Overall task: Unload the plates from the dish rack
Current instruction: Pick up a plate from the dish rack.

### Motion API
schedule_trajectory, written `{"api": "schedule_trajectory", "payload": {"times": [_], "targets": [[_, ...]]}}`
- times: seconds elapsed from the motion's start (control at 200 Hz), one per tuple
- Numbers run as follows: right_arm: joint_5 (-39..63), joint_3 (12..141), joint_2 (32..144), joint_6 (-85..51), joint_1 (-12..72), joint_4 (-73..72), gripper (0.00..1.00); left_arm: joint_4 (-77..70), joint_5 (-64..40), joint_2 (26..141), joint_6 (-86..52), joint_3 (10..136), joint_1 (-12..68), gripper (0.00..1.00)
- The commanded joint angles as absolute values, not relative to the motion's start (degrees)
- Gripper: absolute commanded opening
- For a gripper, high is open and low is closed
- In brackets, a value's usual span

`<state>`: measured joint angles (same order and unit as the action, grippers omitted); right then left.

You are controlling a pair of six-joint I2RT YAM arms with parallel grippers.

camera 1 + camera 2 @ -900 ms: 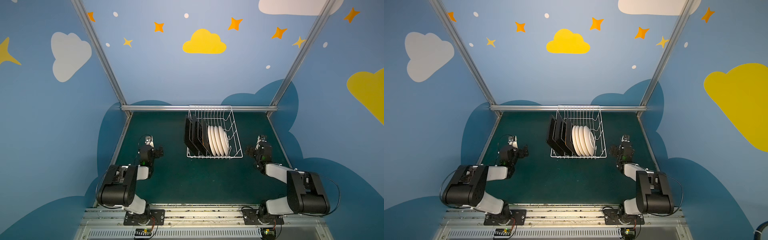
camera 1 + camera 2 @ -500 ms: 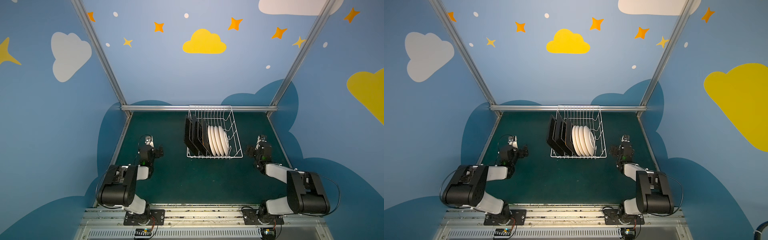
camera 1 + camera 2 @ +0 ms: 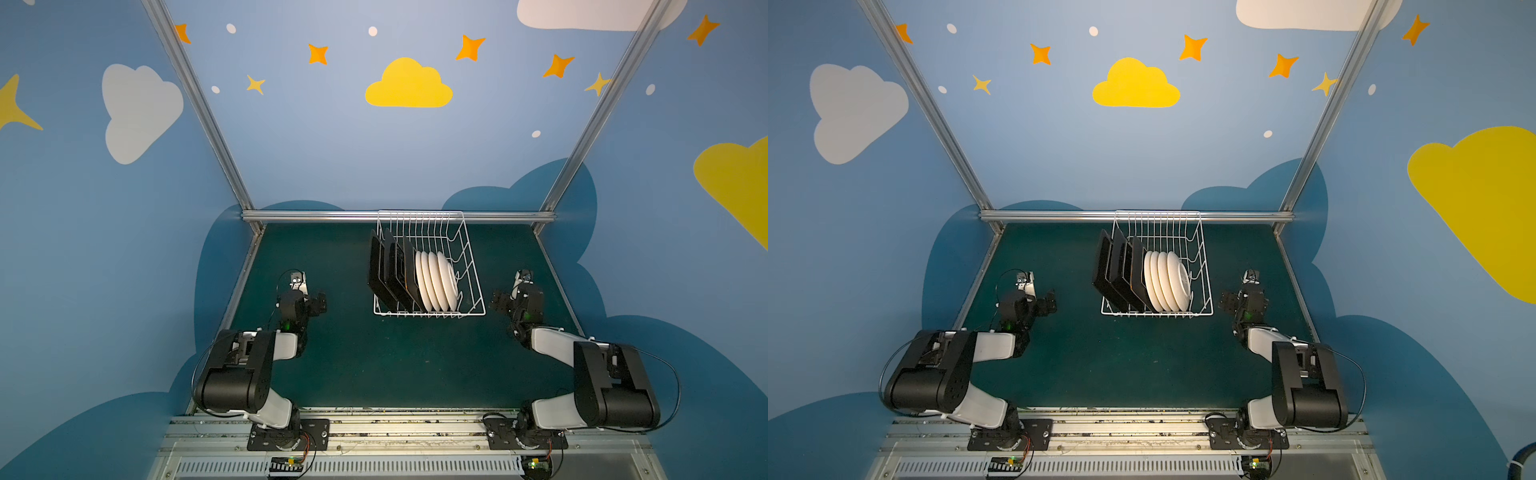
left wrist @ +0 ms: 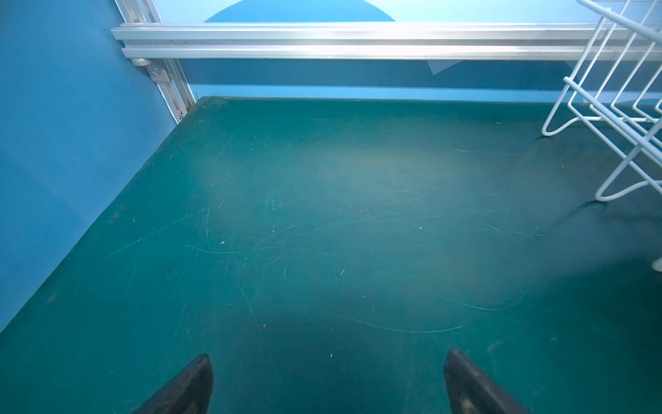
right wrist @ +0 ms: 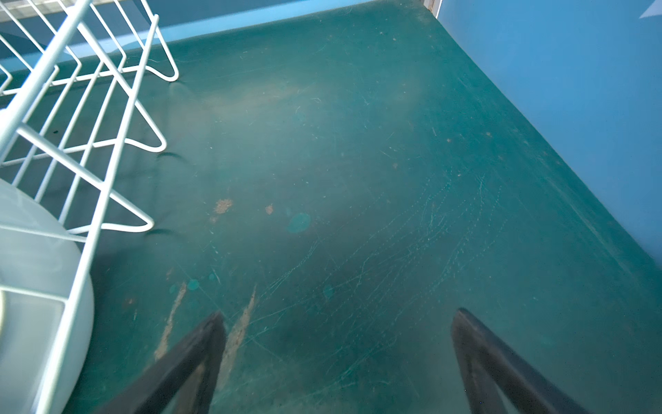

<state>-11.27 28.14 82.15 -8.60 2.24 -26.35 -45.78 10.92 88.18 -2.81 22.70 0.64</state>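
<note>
The white wire dish rack stands at the back middle of the green table. On edge in it stand black square plates on the left and round white plates to their right. My left gripper is low over the table left of the rack, open and empty. My right gripper is just right of the rack's front corner, also open with nothing in it. The right wrist view shows a white plate behind the rack's wires.
A metal rail runs along the table's back edge, right behind the rack. Blue walls close in the left, right and back sides. A corner of the rack shows in the left wrist view. The table surface is scratched green.
</note>
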Motion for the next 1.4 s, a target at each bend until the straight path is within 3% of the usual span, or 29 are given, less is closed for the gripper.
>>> {"api": "schedule_trajectory", "payload": {"times": [0.0,0.35,0.771,0.936,1.146,1.397], "targets": [[-11.34,28.73,82.5,-8.54,2.52,-27.09,0.98,-45.99,10.63,87.8,-2.72,22.94,0.47,1.0],[-13.23,28.31,81.3,-9.84,2.41,-26.7,0.98,-45.71,11.05,87.1,-2.7,23.38,0.47,1.0],[-12.75,24.24,77.39,-7.78,3.58,-31.0,0.98,-27.44,8.07,70.75,-0.39,27.51,0.49,1.0],[-14.7,31.86,74.02,-9.31,3.28,-16.1,0.98,-21.15,5.58,65.74,0.29,30.46,0.45,1.0],[-14.99,32.52,70.56,-8.32,2.97,-14.02,0.98,-18.3,1.44,62.06,0.0,33.72,0.46,1.0],[-9.51,40.82,65.48,-7.12,2.98,-1.23,0.98,-10.93,-4.85,59.14,-9.88,43.61,0.57,1.0]]}}
